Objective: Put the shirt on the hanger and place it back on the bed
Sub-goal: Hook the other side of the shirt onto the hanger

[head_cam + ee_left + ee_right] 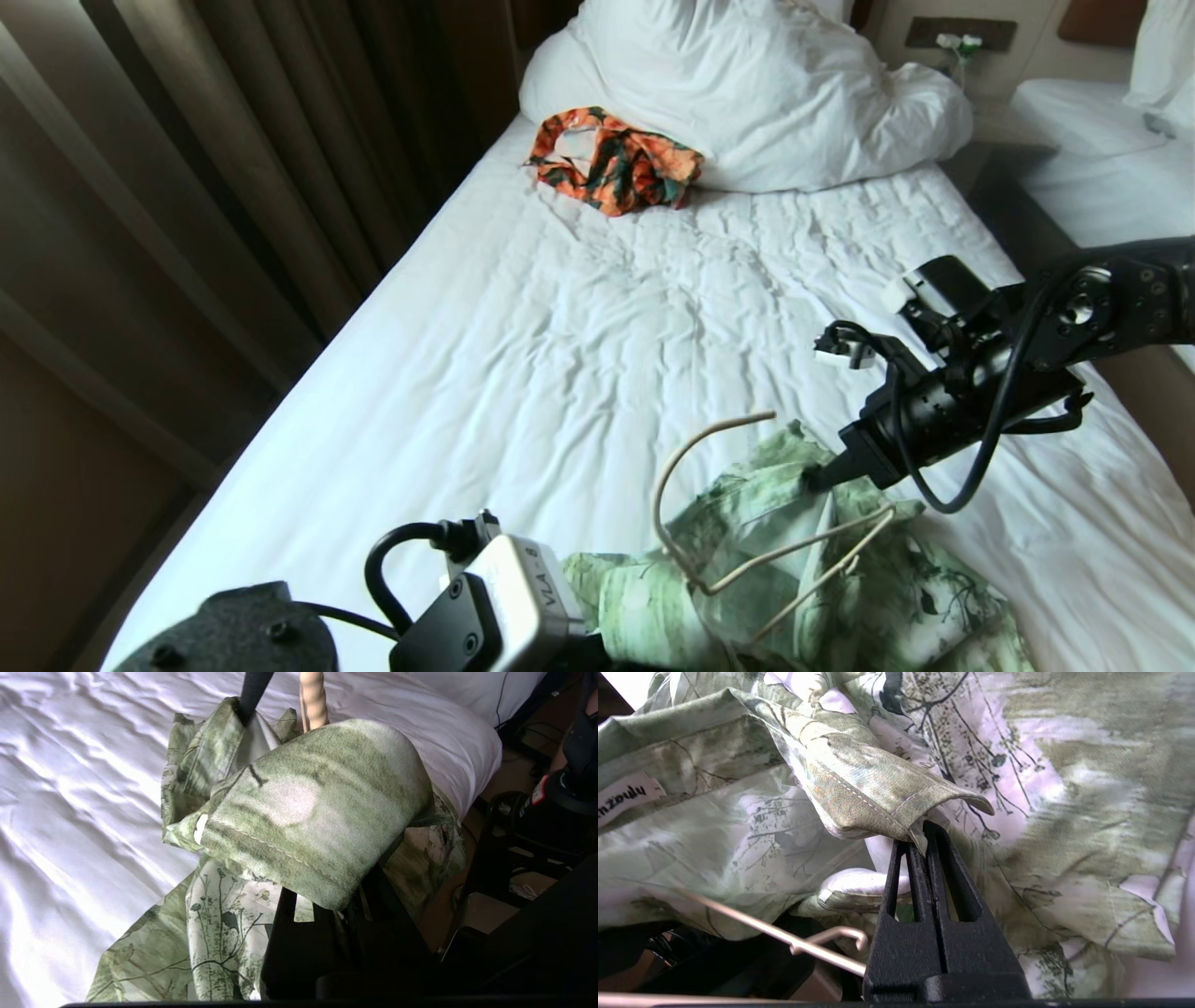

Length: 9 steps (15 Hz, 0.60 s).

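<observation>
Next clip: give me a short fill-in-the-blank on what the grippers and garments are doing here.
1. The right gripper is shut on the ____ of the shirt.
2. The hanger lies on top of the ____.
3. The orange garment rests against the white ____ on the bed.

Missing words: collar; shirt; pillow

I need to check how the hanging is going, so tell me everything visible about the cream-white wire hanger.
The thin cream-white wire hanger is a triangle with a curved hook, which arcs up and then right in the head view. It sits tilted over the crumpled green-and-white leaf-print shirt near the foot of the white-sheeted bed; the lower part is partly hidden in fabric. The right gripper is shut on the shirt's collar edge, not on the wire.
</observation>
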Tool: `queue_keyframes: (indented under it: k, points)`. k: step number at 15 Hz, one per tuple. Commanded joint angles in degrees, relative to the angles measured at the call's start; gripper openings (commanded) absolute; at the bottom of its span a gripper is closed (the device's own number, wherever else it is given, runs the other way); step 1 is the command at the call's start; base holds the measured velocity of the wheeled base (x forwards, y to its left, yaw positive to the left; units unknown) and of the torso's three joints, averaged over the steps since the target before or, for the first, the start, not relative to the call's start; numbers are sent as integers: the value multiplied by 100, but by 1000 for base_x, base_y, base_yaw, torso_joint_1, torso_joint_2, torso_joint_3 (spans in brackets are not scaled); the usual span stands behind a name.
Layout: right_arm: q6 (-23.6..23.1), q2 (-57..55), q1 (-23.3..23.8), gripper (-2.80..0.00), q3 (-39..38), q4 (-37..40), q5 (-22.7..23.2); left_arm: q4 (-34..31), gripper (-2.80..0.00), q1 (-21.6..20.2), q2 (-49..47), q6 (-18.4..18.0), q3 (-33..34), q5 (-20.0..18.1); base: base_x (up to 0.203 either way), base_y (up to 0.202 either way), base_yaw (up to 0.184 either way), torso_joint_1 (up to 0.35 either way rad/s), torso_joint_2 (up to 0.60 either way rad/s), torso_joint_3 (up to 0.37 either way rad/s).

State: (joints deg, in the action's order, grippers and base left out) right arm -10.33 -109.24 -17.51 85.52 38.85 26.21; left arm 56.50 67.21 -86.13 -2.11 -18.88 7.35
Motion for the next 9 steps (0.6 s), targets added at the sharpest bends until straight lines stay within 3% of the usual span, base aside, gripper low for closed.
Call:
queue_keyframes:
  k: [1,9]
  points:
    - [-13,150,82,-280,-2,59,16,21,-280,-41,175,-9,28,22,0,0,0,0,0,0]
    - [-22,611,338,-280,-9,563,7,-96,-280,-323,291,-193,78,202,0,0,0,0,0,0]
